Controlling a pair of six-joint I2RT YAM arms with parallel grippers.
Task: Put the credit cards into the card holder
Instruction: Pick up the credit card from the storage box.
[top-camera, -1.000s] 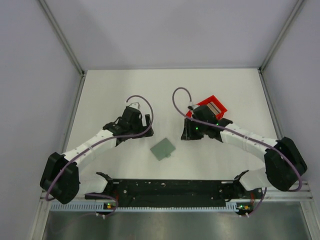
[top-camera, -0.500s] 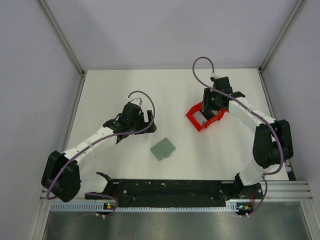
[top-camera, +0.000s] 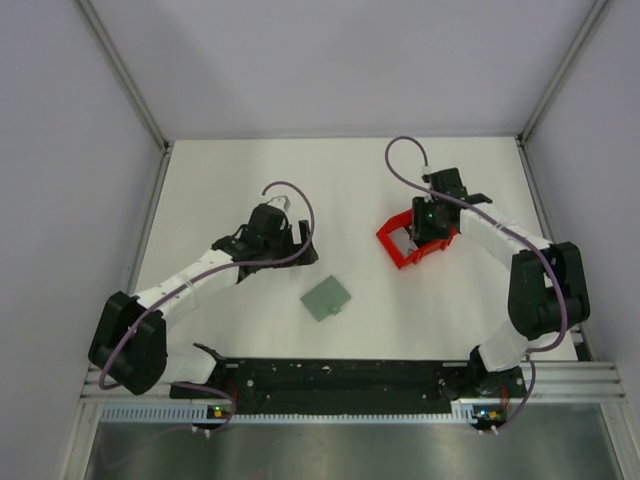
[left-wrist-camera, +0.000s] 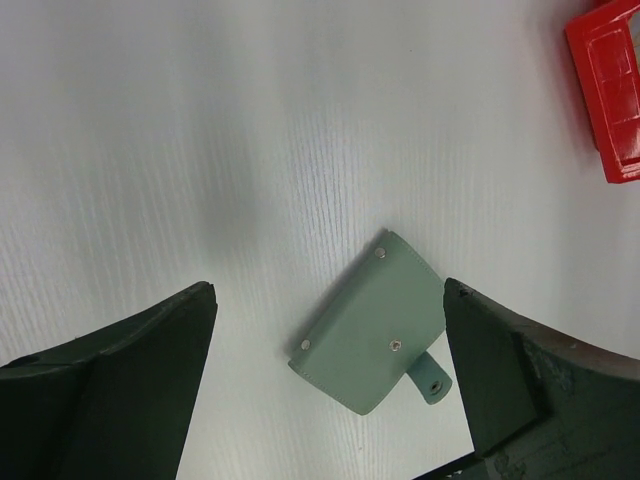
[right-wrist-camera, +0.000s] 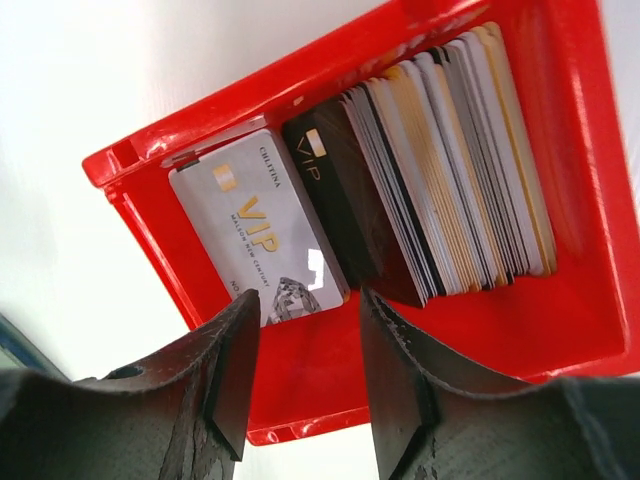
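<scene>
Right gripper (right-wrist-camera: 308, 300): in the right wrist view its two fingers are seen slightly parted with nothing between them, poised just above the red bin (right-wrist-camera: 560, 320). This view best reveals the credit cards (right-wrist-camera: 450, 160), all inside the bin: one silver card and one black card, both marked VIP, are shown face-up at 9 o'clock of a tight row of cards standing on edge. That row is too dense to be counted. In the top view the bin's contents are largely hidden by the wrist. Left gripper (left-wrist-camera: 328, 295): its jaws are spread wide and empty, held above the white table (left-wrist-camera: 250, 120). Through them, in the left wrist view, the card holder (left-wrist-camera: 375, 320) is seen folded shut and lying flat, with three small studs on its face and one on its tab. These details are lost in the top view. There the holder is placed at 5 o'clock of the left gripper and at 7 o'clock of the bin, well apart from both. Counted: two arms, two grippers, one bin, one card holder.
</scene>
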